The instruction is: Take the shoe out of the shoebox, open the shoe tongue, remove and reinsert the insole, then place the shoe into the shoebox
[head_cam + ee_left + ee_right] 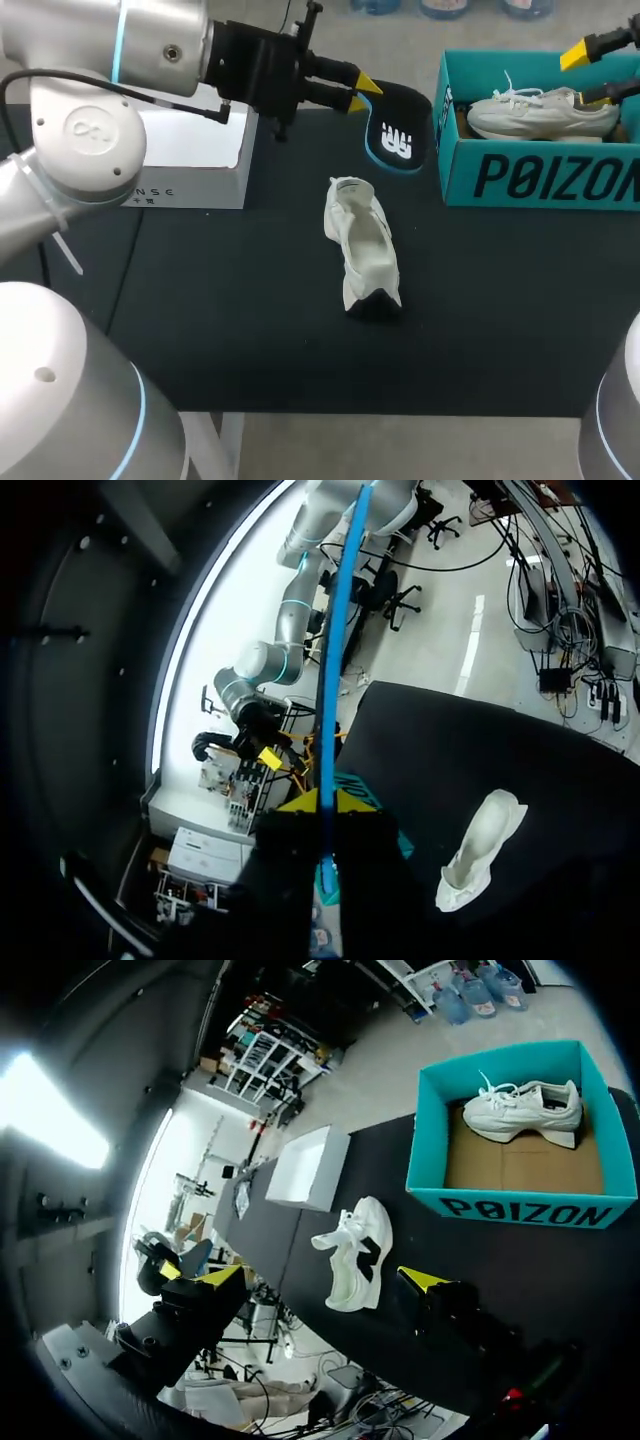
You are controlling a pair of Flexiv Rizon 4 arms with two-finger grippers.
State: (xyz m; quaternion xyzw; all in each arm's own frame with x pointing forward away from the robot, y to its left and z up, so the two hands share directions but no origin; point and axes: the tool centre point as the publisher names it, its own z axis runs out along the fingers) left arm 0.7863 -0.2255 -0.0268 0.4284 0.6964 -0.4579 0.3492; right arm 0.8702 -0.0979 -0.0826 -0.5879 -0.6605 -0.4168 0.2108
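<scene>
**Black insole out, reinsertion up next**

We are pinching the black foam insole with the blue edge in our left hand, holding it above the far side of the dark counter. The white low sneaker is lying mid-counter, well apart from the teal cardboard shoebox. Our right hand is hovering wide open over that box, gripping nothing.

For a clean reinsertion, we are judging that the right hand should be steadying the sneaker first while the insole is being turned to match it. The sneaker's long axis is running from the far edge towards us, slightly slanted. Which end is the toe, we cannot tell. The insole is slanting from the left hand towards the shoebox.
</scene>
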